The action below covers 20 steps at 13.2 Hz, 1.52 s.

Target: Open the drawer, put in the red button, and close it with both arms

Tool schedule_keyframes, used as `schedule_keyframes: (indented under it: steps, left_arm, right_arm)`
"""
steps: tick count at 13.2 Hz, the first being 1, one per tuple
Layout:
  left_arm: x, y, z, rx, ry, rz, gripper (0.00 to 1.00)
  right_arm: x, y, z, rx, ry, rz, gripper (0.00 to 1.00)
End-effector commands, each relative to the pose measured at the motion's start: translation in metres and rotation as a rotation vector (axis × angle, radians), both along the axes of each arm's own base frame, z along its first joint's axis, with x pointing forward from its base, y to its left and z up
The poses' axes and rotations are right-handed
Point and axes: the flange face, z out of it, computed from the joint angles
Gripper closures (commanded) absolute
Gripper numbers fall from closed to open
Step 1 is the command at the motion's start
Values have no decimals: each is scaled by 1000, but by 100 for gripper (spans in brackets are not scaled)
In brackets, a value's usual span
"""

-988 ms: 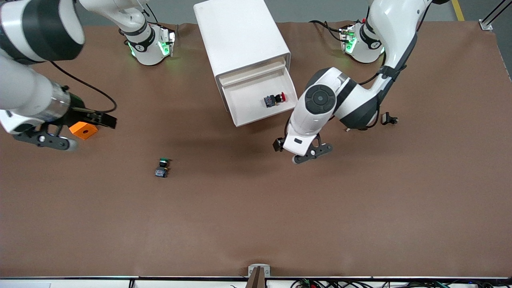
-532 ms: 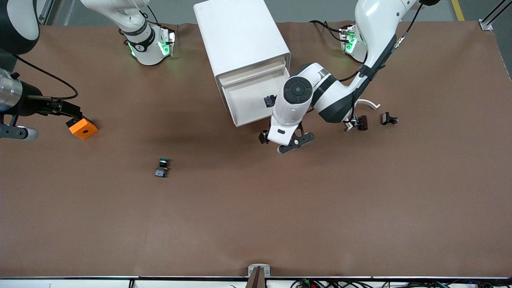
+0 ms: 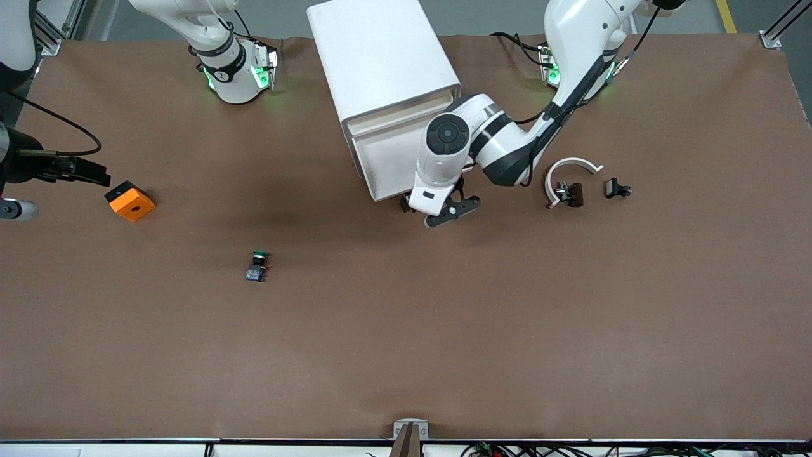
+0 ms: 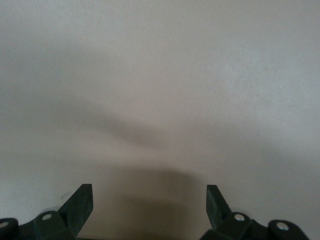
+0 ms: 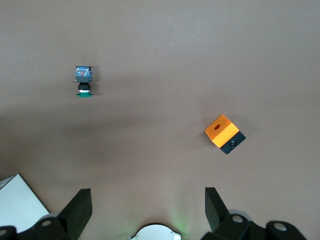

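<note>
At drawer (image 3: 387, 158) front, left hand (image 4: 149, 207) released; right hand (image 5: 148, 210) released over orange block (image 5: 224, 133), green button (image 5: 83, 80).

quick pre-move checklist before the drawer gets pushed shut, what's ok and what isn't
1. Top drawer of the white cabinet is pulled out, ready to be pushed: ok.
2. Red button in the drawer: cannot tell, the left arm covers that part of the tray.
3. Left end effector at the drawer's front edge, jaws open and empty: ok.
4. Right end effector in place at the drawer: not ok, it is open over the right arm's end of the table, near the orange block.
5. Green button lies on the table, well clear of the drawer: ok.
</note>
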Motion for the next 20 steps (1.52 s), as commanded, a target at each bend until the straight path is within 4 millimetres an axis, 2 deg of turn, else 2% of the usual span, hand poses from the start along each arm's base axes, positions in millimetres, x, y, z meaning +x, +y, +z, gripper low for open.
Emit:
schedule_keyframes:
  steps: [1, 4, 8, 13, 17, 20]
  left_arm:
    - [-14, -4, 2, 20, -18, 17, 0]
    - [-27, -15, 3, 23, -14, 23, 0]
    - [-47, -28, 6, 39, 14, -2, 0]
    - [-66, -44, 15, 26, 17, -45, 0]
    - [-85, -59, 21, 12, 26, -74, 0]
    - [-101, -68, 22, 22, 43, -97, 0]
  right_arm:
    - [-9, -5, 5, 2, 2, -14, 0]
    - [-7, 0, 6, -21, -6, -117, 0]
    - [-7, 0, 6, 1, -8, -27, 0]
    - [-6, -4, 11, 0, -17, -34, 0]
    - [-7, -10, 40, -4, -69, -39, 0]
    - [-18, -16, 61, -2, -46, -52, 0]
